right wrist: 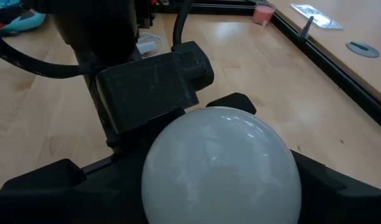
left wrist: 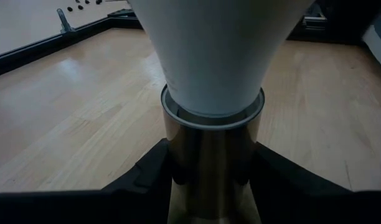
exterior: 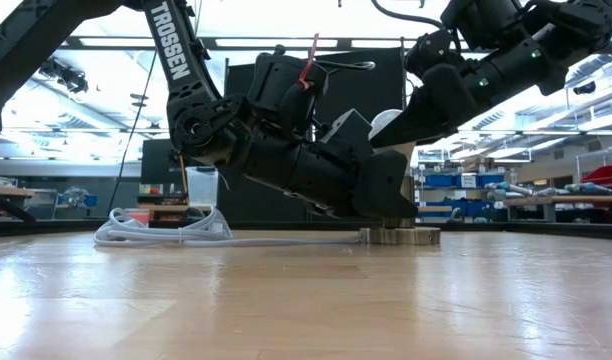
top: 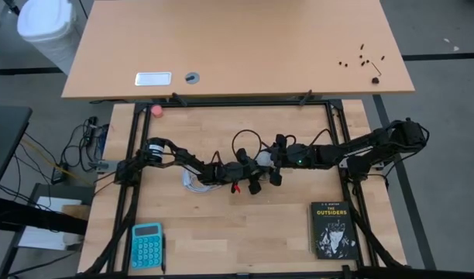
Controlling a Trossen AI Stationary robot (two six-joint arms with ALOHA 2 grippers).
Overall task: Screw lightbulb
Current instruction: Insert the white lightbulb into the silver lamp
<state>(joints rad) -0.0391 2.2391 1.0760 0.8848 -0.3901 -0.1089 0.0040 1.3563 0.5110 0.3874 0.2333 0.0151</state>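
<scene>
At mid-desk point(top: 221, 225), between both arms: lightbulb point(left wrist: 209, 56) seated upright, narrow end down in a brass-coloured socket point(left wrist: 212, 155), white collar ring at the socket's mouth. Left gripper point(left wrist: 212, 186) low at desk level, fingers point(left wrist: 147, 171) clamped tight on the socket's barrel from both sides. Right gripper point(right wrist: 218, 180) above, fingers point(right wrist: 47, 177) partly spread around the frosted globe, one each side; contact not clear. White cord point(exterior: 166, 232) coiled on the desk beside the socket base.

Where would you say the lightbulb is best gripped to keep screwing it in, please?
On the lightbulb's rounded globe, probably from above, fingers on opposite sides: it stands upright in the socket, its neck seated inside and the left gripper clamping the socket below.
</scene>
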